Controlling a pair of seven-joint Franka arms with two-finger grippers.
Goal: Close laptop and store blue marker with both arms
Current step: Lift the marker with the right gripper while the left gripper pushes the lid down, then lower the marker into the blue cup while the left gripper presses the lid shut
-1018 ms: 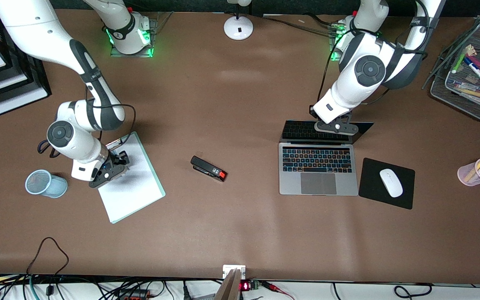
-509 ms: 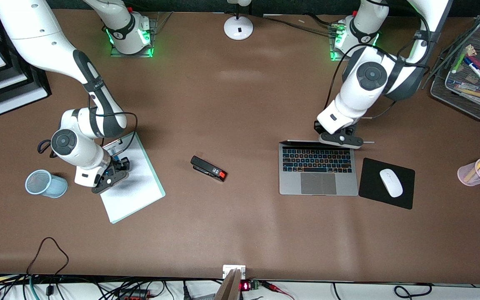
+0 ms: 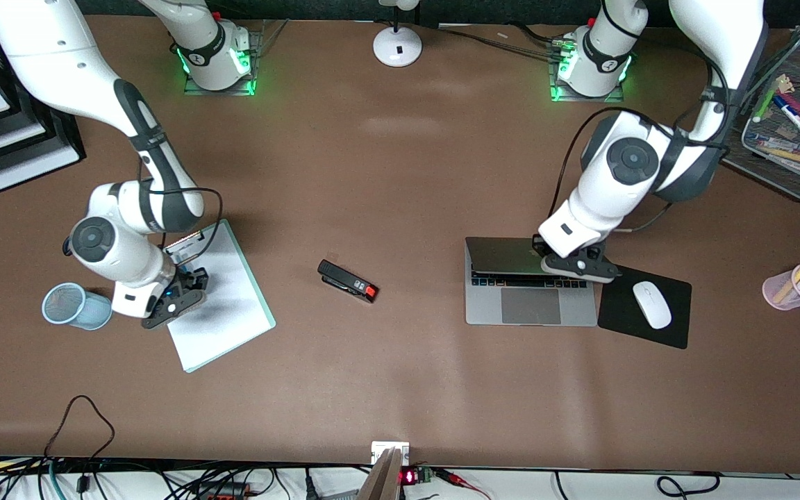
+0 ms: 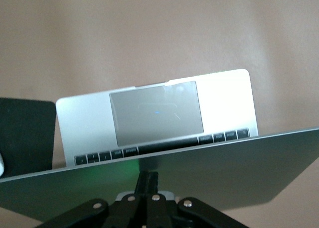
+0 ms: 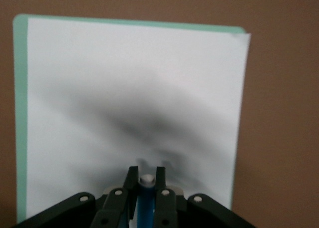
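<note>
Toward the left arm's end of the tabletop (image 3: 400, 389), the left gripper (image 3: 576, 263), pinched narrow, is pushing the laptop (image 3: 530, 309) lid down and risking slipping off; the right gripper (image 3: 172, 300) is gripping the blue marker (image 5: 146, 203) over paper (image 3: 223, 305), possibly dropping it.

Silver laptop (image 3: 530, 305) (black keys), blue marker (image 5: 146, 200).

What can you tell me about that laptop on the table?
The laptop is slim and silver-grey, metal by its look, with black keys and a large trackpad. Its lid is partly closed, tilted low over the keyboard so one row of keys shows. The left gripper presses on the lid. It lies flat on the brown table, beside a black mouse pad at the left arm's end.
</note>
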